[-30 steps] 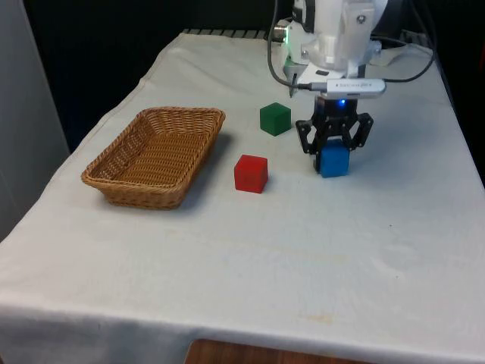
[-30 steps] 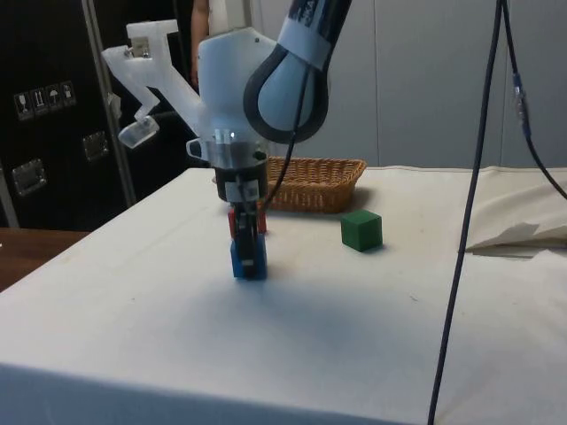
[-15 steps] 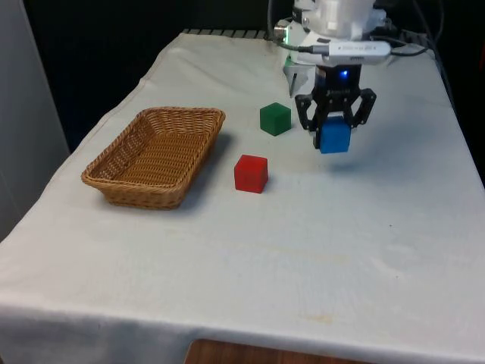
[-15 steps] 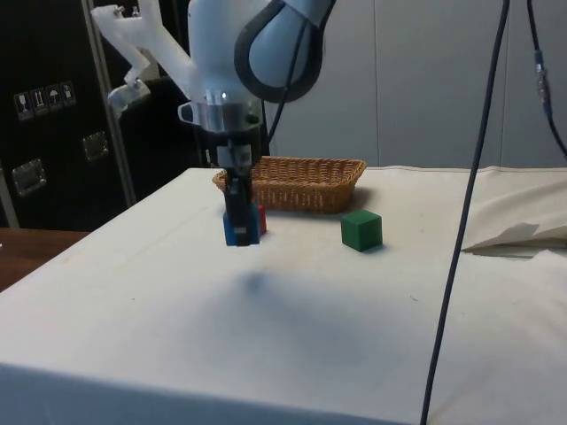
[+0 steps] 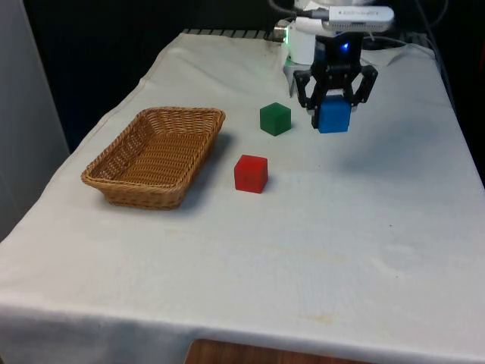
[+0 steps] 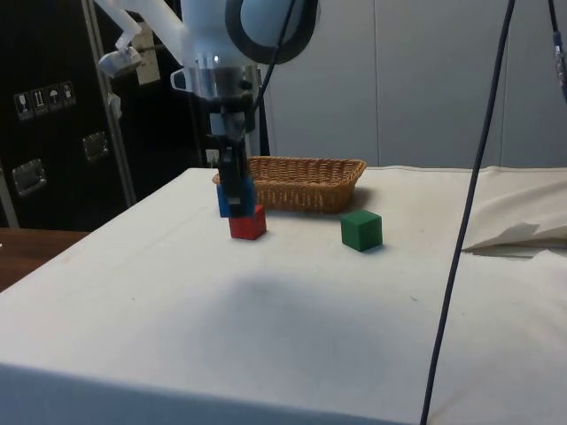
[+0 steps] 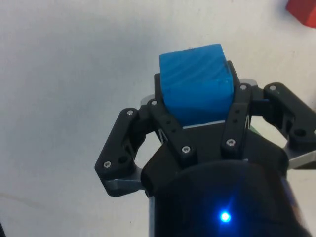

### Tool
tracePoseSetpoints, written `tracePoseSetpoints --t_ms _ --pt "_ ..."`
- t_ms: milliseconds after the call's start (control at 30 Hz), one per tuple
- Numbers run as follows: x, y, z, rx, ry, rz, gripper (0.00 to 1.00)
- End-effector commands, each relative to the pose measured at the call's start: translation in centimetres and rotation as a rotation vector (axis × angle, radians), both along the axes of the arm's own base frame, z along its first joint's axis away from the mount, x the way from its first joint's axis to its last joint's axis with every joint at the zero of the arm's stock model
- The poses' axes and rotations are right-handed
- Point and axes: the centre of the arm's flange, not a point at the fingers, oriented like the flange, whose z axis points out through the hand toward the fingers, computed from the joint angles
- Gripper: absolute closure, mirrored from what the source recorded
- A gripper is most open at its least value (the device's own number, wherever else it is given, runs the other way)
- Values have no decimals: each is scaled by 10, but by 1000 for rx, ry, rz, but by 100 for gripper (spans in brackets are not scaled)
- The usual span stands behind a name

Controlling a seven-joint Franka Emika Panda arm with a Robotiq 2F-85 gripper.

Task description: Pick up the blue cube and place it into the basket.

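A green cube (image 5: 275, 119) sits above centre in the front view, a red cube (image 5: 251, 173) just below it, apart, on the white cloth (image 5: 303, 258).

Claw (image 6: 232, 197) clamped on blue cube (image 6: 234, 198), held clear of the surface (image 6: 292, 319). Red cube (image 6: 247, 223) right under and behind it in line of sight. Green cube (image 6: 361, 230) off to the side, near wicker basket (image 6: 306, 183) at the back.

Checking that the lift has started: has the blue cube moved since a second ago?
Yes. The blue cube, held in the gripper, has risen off the white cloth; it now sits level with the green cube in the front view.
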Motion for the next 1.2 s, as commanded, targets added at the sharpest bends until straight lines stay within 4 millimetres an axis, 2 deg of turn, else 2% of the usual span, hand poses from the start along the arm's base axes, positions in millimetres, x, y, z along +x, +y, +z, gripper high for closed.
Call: tracePoseSetpoints --t_ms 0,33,267,333,433,567,1000,1167 --pt "1 -1 7 3 3 -1 100" --pt "1 -1 3 -1 -2 -1 100" --pt "5 -2 33 -3 2 -5 100" --pt "5 -2 33 -7 -4 -6 100" --pt "7 -3 45 -5 1 -10 100" --pt "9 -3 52 -7 -2 -10 100" --pt "10 -5 53 -11 -10 -9 100" --pt "18 -21 54 -9 -13 -12 100"
